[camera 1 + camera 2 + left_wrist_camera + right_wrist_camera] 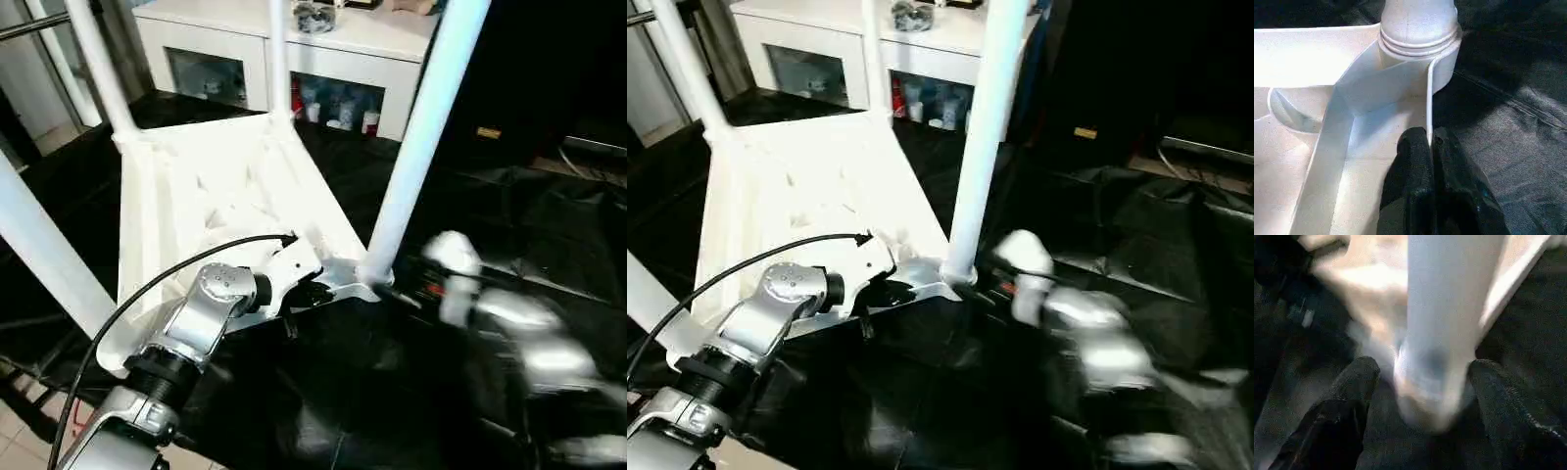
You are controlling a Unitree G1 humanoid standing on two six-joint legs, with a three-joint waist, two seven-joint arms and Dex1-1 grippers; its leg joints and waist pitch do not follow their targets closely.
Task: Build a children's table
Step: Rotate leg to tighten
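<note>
the place looked like an indoor test or staging room dressed with home furniture. a wide black sheet (549, 225) covered the work surface, creased and shiny. behind it stood a white cabinet (284, 44) with glass doors, small bottles and jars (338, 103) visible on its shelf, and a heap of small items (313, 15) on its top. pale floor tiles (20, 431) showed at the near edge.

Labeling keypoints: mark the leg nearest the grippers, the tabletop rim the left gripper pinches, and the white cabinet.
Nearest leg (416, 147), left eye view: middle of the tube.
Tabletop rim (1429, 105), left wrist view: thin edge wall above the fingers.
White cabinet (274, 61), left eye view: front frame between glass doors.
</note>
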